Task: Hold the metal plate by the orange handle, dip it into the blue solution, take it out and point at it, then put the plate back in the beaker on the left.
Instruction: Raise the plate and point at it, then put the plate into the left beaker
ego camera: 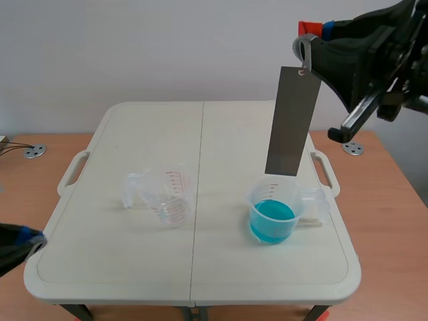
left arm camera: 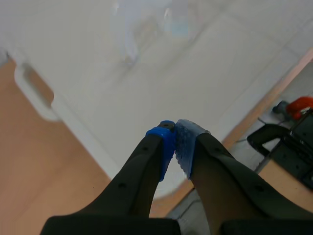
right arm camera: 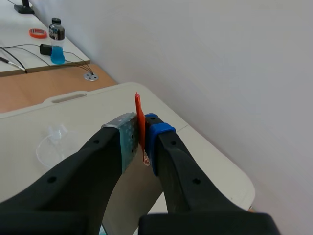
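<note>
Plate (ego camera: pixel 292 120) hangs below right jaws, which pinch its orange handle (right arm camera: pixel 139 122); beaker (ego camera: pixel 255 200) of blue soln. under it. Lower straight, keep vert., miss rim. Left jaws pressed together.

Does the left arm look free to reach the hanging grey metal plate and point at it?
Probably yes. The left hand sits shut and empty by the white table's near left corner; the grey metal plate hangs from the right hand. Only the low empty clear plastic beaker stands between them.
</note>
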### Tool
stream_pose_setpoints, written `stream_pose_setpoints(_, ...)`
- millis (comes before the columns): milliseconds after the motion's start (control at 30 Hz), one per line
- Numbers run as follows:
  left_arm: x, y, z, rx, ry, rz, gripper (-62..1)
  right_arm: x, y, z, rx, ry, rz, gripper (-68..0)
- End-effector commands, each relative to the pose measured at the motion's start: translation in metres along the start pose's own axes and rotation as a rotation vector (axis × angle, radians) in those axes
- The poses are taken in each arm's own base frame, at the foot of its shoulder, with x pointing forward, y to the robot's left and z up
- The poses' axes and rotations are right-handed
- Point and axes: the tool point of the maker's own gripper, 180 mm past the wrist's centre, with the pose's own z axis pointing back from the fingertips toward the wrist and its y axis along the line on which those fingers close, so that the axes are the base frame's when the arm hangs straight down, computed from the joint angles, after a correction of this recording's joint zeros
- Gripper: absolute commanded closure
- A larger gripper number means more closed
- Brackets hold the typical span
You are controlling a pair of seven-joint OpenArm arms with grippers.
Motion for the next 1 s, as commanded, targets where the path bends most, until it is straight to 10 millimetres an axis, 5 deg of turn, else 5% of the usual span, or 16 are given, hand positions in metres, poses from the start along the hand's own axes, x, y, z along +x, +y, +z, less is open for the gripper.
stream_pose_setpoints(0,-0.012,-0.005,0.006,0.007,0.028,0.017,-1.5,0.017,-0.004,-0.003,0.004,-0.054,0.023,-1.3)
stream_pose_setpoints(300,-0.101,-0.039,0.048,0.005,0.28,0.111,-1.5,0.03,0.006,-0.02,0.06,-0.08,0.037,-1.3)
stream_pose_setpoints(500,-0.143,-0.065,0.074,0.0,0.386,0.199,-1.5,0.043,0.014,-0.035,0.103,-0.114,0.052,-1.3)
stream_pose_setpoints(967,-0.187,-0.152,0.103,-0.122,0.526,0.331,-1.5,0.06,0.035,-0.078,0.184,-0.16,-0.001,-1.3)
